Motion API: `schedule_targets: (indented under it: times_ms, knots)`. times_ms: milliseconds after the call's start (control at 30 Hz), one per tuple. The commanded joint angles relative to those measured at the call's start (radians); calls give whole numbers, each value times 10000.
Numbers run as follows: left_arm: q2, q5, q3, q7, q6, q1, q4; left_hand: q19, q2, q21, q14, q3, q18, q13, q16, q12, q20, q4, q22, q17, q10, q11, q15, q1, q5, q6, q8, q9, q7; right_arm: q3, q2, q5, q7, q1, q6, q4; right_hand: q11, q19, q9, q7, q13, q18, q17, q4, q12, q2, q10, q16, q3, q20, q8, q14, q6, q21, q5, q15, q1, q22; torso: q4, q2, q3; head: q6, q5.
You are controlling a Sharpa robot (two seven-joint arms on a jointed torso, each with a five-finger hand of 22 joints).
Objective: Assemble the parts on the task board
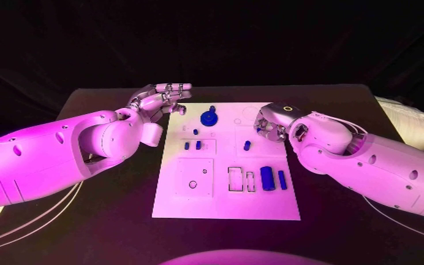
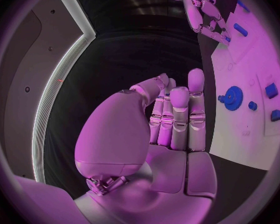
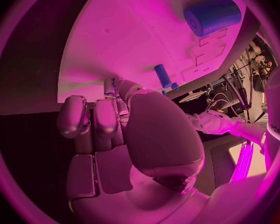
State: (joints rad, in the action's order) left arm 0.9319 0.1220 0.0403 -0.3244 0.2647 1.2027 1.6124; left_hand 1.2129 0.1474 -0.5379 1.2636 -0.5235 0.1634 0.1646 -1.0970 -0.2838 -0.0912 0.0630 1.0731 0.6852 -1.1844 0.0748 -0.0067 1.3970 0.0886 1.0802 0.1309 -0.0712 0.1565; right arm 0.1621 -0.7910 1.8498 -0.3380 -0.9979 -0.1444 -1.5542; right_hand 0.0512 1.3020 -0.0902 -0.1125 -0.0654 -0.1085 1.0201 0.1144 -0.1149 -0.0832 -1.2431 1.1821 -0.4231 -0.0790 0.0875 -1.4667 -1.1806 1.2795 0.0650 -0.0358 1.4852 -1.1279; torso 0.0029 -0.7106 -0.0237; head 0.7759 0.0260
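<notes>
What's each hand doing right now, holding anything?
Left hand: open, fingers straight, holding nothing.
Right hand: fingers curled at the task board; cannot tell if holding anything.

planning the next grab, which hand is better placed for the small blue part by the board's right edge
Right. The right hand is already over the task board beside that small blue part; the left hand sits off its far left corner.

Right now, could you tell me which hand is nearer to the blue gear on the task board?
Left. The left hand is beside the blue gear, off the board's far-left edge; the right hand is farther, across the board.
</notes>
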Motion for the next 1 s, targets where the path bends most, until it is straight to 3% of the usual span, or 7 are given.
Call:
schedule_targets:
  times_ms: [33,200,467,500,633,833,1000]
  knots:
    - [-20,54,-5,-76,-224,-5,5,-61,-56,36,-73,52,184,17,53,-29,-23,-5,-15,-10,89,2,6,-5,31,-46,29,17,-6,-35,-36,83,-62,71,-512,-133,6,95,-32,-26,-19,108,30,-22,-40,-3,-71,58,-72,16,35,-267,-73,81,-24,77,-108,-40,-7,5,-8,-25,-8]
    - [-37,54,-4,-75,-237,-12,-20,-63,-61,45,-86,60,184,22,67,-45,-26,-4,-22,-39,114,8,9,-10,32,-57,30,18,-3,36,-166,80,-55,64,-950,-352,3,131,-41,-25,-19,118,48,-51,-28,-16,-96,79,-99,9,39,-273,-90,124,-27,81,-119,-102,-14,6,-1,-60,-16]
    - [-52,54,-2,-79,-254,-25,-82,-68,-67,61,-101,77,183,31,78,-71,-31,-5,-32,-66,150,15,15,-22,32,-74,30,20,3,174,-421,-13,-44,66,-1208,-844,8,156,-48,-30,-15,125,72,-78,-5,-37,-107,106,-128,3,35,-279,-95,156,-41,84,-139,-147,-29,-16,-36,-70,-4]
    - [-52,54,-2,-80,-258,-26,-89,-68,-67,61,-101,77,183,31,78,-71,-31,-5,-32,-66,150,15,15,-22,32,-74,30,20,3,195,-469,-37,-38,79,-1237,-995,8,156,-48,-30,-15,125,72,-78,-5,-37,-107,106,-128,3,35,-279,-95,156,-41,84,-139,-147,-23,-18,-20,-68,-1]
    - [-58,54,-1,-81,-274,-36,-104,-68,-67,61,-101,77,183,31,78,-71,-31,-5,-32,-66,150,15,15,-22,32,-74,30,20,3,232,-557,-102,-13,149,-1299,-1460,9,161,-53,-34,-13,125,79,-101,12,-48,-111,118,-154,0,31,-281,-96,164,-45,86,-143,-157,-12,-19,-16,-58,12]
    - [-96,54,-1,-76,-307,-52,-123,-73,-76,80,-126,93,182,38,102,-93,-37,-7,-44,-117,203,25,23,-37,34,-92,33,21,10,249,-514,-234,61,294,-1331,-2154,13,163,-61,-43,-10,125,78,-151,43,-60,-123,128,-211,-6,23,-281,-98,175,-37,90,-144,-167,12,-6,-6,-45,116]
    - [-134,54,-1,-85,-334,-61,-124,-73,-78,83,-131,94,182,39,107,-97,-38,-7,-46,-128,212,26,24,-38,34,-95,33,21,11,245,-272,-341,169,431,-1257,-2517,19,161,-66,-52,-9,123,78,-185,65,-58,-130,136,-256,-10,15,-279,-96,178,-22,94,-146,-168,3,-6,12,-6,285]
